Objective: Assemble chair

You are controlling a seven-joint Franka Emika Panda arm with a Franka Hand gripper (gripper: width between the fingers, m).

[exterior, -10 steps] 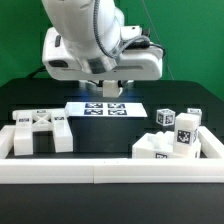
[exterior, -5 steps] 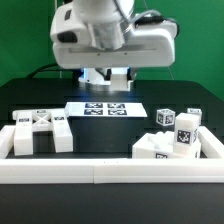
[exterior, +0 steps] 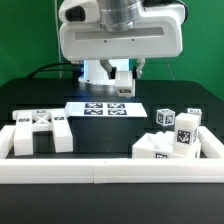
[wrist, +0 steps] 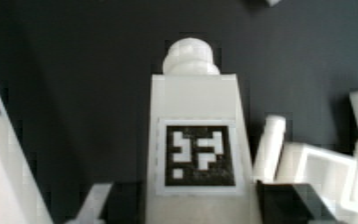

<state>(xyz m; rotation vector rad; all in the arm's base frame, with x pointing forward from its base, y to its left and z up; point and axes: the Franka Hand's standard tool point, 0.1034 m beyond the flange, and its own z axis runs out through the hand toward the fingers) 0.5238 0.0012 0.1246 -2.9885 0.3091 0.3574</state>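
Exterior view: behind the rail point(exterior: 100, 172), loose chair parts point(exterior: 172, 140) are seen on the table. Beyond the marker board point(exterior: 104, 108), the gripper point(exterior: 120, 90) is clamped on a tagged post point(wrist: 197, 110). It is judged light, stiff and smooth, and best held across its flat sides.

Exterior view faces arm point(exterior: 120, 40) across table point(exterior: 30, 95); wrist view closely overlooks chair part point(wrist: 194, 110).

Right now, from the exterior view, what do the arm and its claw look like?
The arm is bulky: rounded, glossy white casings with a grey underside. What seems a dark cable runs by its top. The claw below has thin grey fingers holding a white block, with a bluish glow beside it. No markings are legible.
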